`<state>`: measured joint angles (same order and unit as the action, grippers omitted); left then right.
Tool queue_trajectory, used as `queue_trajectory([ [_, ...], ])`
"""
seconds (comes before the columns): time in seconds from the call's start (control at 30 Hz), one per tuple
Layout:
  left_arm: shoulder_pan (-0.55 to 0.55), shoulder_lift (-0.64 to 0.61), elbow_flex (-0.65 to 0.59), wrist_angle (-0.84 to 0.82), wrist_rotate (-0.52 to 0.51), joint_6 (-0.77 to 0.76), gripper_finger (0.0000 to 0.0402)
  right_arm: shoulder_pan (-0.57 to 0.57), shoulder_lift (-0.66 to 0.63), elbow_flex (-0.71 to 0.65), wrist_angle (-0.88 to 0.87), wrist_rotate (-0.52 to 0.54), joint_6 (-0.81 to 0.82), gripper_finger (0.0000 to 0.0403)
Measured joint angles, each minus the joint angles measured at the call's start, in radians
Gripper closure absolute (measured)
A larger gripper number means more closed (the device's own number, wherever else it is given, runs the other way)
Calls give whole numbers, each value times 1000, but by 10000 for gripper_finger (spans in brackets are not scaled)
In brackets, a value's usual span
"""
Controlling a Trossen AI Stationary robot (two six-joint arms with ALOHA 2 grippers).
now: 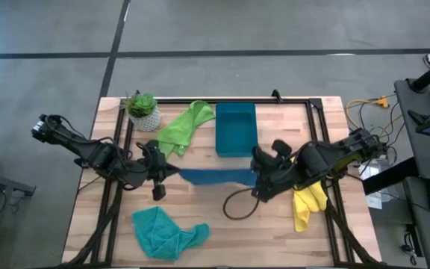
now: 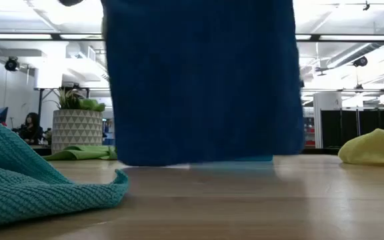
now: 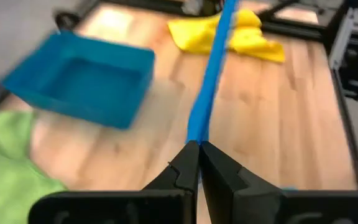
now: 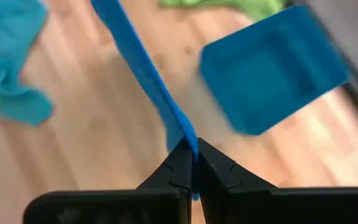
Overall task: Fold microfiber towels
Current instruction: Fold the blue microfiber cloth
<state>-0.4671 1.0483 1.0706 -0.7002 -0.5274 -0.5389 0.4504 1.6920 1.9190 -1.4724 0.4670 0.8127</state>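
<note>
Nubby teal towel (knit-like) on smooth wooden table.

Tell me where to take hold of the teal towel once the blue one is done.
Grip the teal towel at the loose flap pointing toward the table's middle, coming straight down from above. The rest is a bunched heap, while that flap lies thinner against the wood. Both claws, left and right, are now shut on the blue towel.
</note>
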Motion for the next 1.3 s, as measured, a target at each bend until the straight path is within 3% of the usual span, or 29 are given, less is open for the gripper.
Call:
queue_trajectory([
  [0.13, 0, -29, -35, 8, 73, -32, 402, 15, -69, -165, 197, -82, 0, 394],
  [0.3, 0, -65, -37, 96, 235, -33, 402, 14, -186, -316, 386, -248, 28, 394],
  [0.5, -17, -52, -46, 227, 490, -169, 401, 69, -264, -385, 550, -378, 155, 394],
  [0.6, -69, -18, -45, 321, 560, -220, 401, 129, -263, -389, 644, -428, 204, 394],
  [0.7, -123, 6, -44, 409, 552, -240, 401, 190, -251, -389, 710, -440, 232, 394],
  [0.87, -140, 64, -69, 338, 481, -238, 401, 220, -222, -455, 689, -442, 219, 394],
  [1.0, -113, 112, -91, 243, 416, -204, 401, 180, -226, -594, 692, -445, 182, 394],
  [1.17, -58, 131, -168, 247, 325, -179, 401, 85, -239, -772, 728, -443, 157, 394],
  [1.3, -15, 136, -228, 251, 318, -154, 401, 18, -246, -865, 795, -463, 97, 394],
])
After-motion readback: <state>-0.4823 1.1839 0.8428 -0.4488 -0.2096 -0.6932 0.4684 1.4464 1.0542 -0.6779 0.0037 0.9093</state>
